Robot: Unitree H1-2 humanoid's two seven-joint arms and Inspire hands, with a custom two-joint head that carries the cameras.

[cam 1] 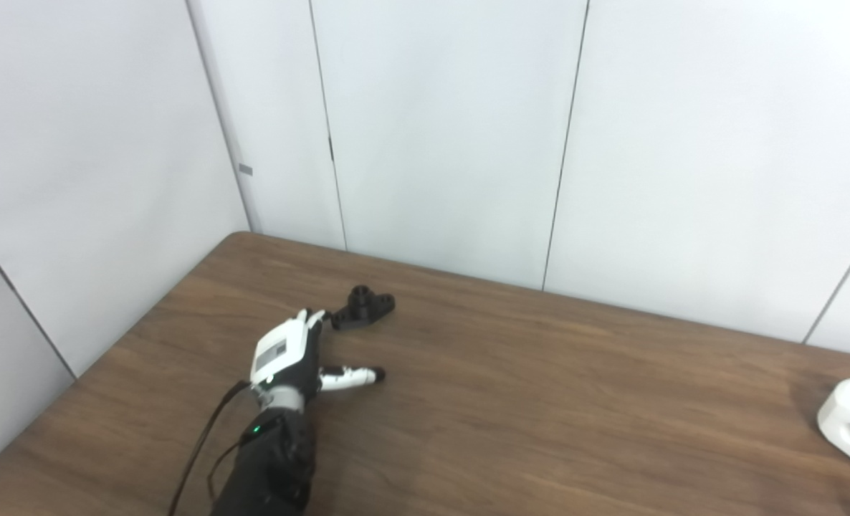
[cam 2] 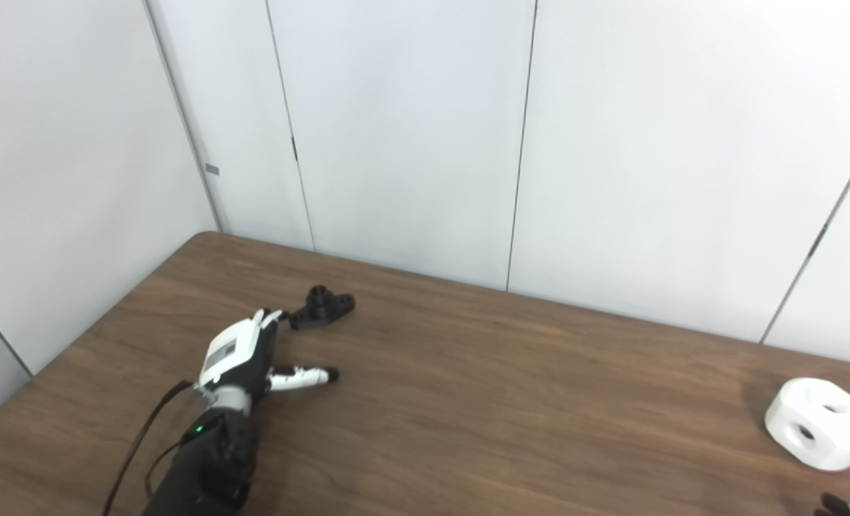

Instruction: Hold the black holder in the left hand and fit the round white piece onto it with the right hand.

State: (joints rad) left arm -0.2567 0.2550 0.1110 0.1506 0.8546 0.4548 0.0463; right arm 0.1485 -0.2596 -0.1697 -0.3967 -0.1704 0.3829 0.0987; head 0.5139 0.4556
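Observation:
The black holder (cam 1: 363, 307) lies flat on the wooden table (cam 1: 540, 401) toward the back left, a short round boss standing up from its base. My left hand (cam 1: 289, 355) rests just in front of it, open, with the thumb stretched out to the right; its fingertips (cam 1: 316, 317) reach the holder's near end, and I cannot tell if they touch. The round white piece (cam 2: 820, 423), with holes in its top and side, sits at the far right of the table. Only a dark fingertip of my right hand (cam 2: 837, 507) shows at the bottom right corner, below the white piece.
White wall panels (cam 1: 439, 129) stand close behind the table's back edge and along its left side. A black cable (cam 1: 196, 451) trails from my left forearm.

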